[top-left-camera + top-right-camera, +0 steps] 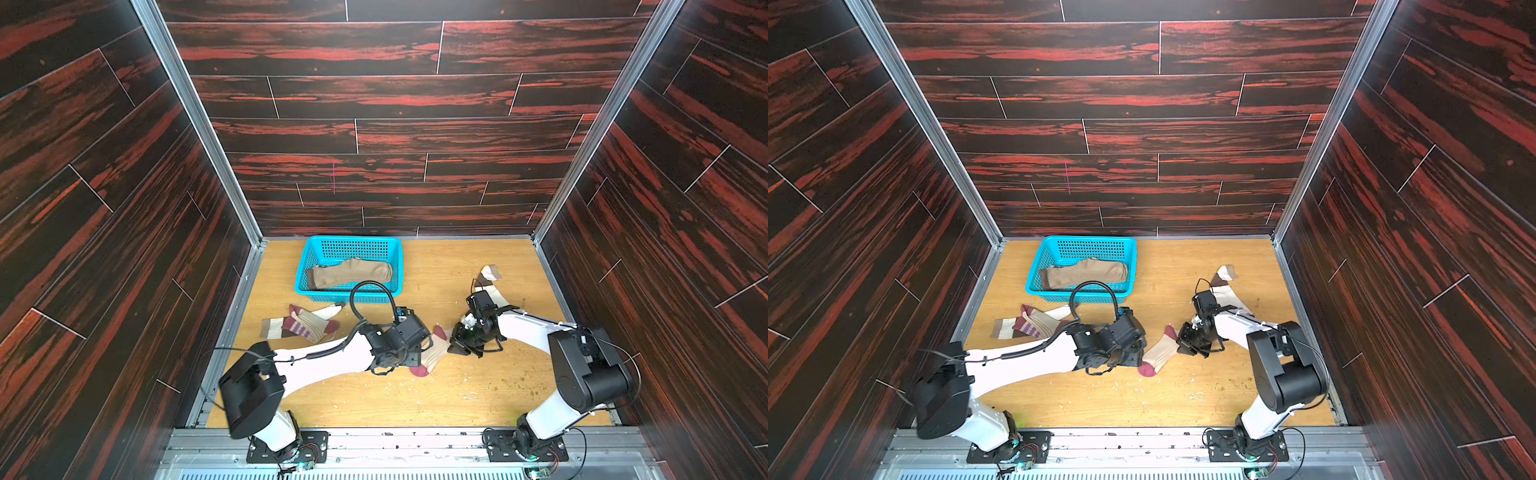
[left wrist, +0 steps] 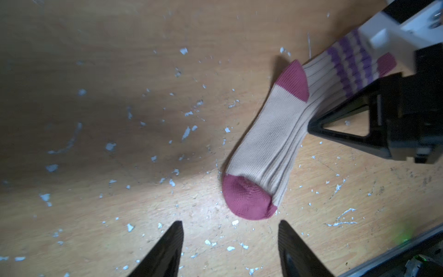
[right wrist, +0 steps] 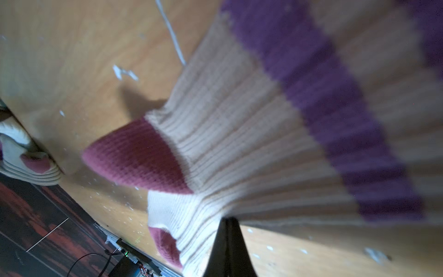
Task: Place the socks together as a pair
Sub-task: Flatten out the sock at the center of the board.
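Your right hand [image 2: 309, 127] was pinched shut on the striped sock [image 2: 271, 144] near the ankle, with the foot part lying on the desk [image 1: 457, 395] between the arms. Your left hand [image 2: 230, 225] sat just off the maroon toe, partly spread and holding nothing. If it were me, I'd lift high enough that the toe doesn't drag. Then I'd lay it on its twin [image 1: 305, 326] by the blue basket [image 1: 353, 240], heels lined up.
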